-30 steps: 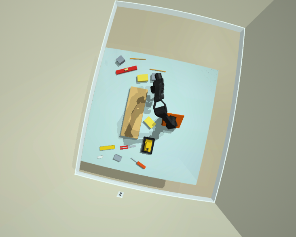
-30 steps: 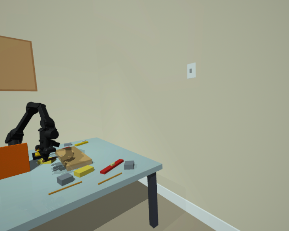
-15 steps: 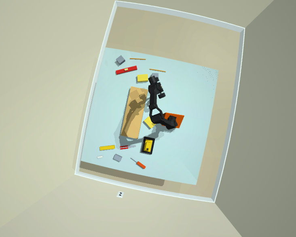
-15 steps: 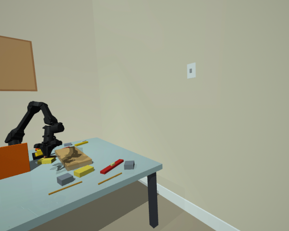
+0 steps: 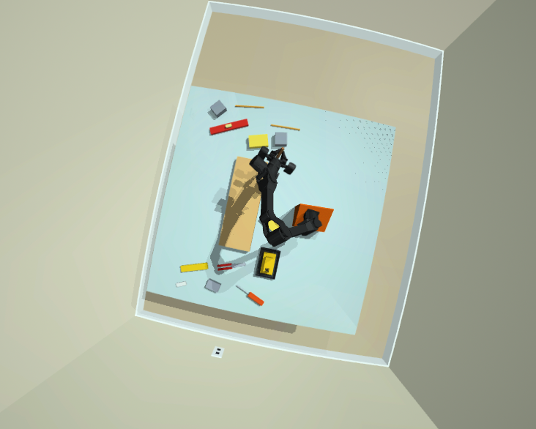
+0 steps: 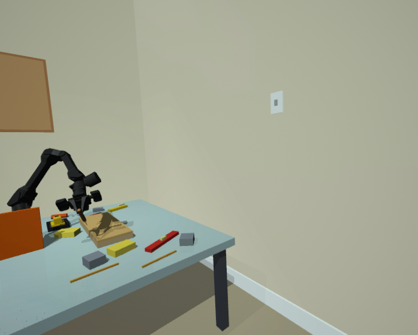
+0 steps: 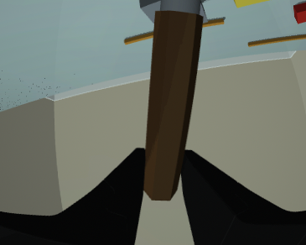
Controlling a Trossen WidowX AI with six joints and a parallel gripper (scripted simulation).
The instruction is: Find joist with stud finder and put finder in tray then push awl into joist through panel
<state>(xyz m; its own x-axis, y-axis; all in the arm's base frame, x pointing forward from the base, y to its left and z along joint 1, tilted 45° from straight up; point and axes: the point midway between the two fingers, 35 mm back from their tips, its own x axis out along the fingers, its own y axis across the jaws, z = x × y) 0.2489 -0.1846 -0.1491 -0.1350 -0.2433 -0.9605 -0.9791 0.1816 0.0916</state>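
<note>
My gripper [image 5: 280,155] [image 6: 79,210] [image 7: 163,157] is shut on the awl's brown handle [image 5: 281,151] [image 6: 81,215] [image 7: 172,84]. The awl is tilted; its grey shank [image 7: 180,5] runs out of the top of the wrist view and its point is not seen. The gripper is in the air near the far end of the tan floor panel [image 5: 242,225] [image 6: 113,235]; its exact height is hard to tell. I see no hole in the panel, but the arm and shadows cover part of it. The yellow stud finder [image 5: 268,263] [image 6: 57,219] sits in the black tray [image 5: 277,265] [image 6: 52,228].
An orange board [image 5: 326,220] [image 6: 18,234] stands by the arm's base. A yellow block [image 5: 273,225] [image 6: 68,232] lies beneath the arm. A grey block [image 5: 280,138] [image 6: 93,259], another yellow block [image 5: 258,140] [image 6: 121,247] and a red level [image 5: 239,124] [image 6: 166,240] lie beyond the panel.
</note>
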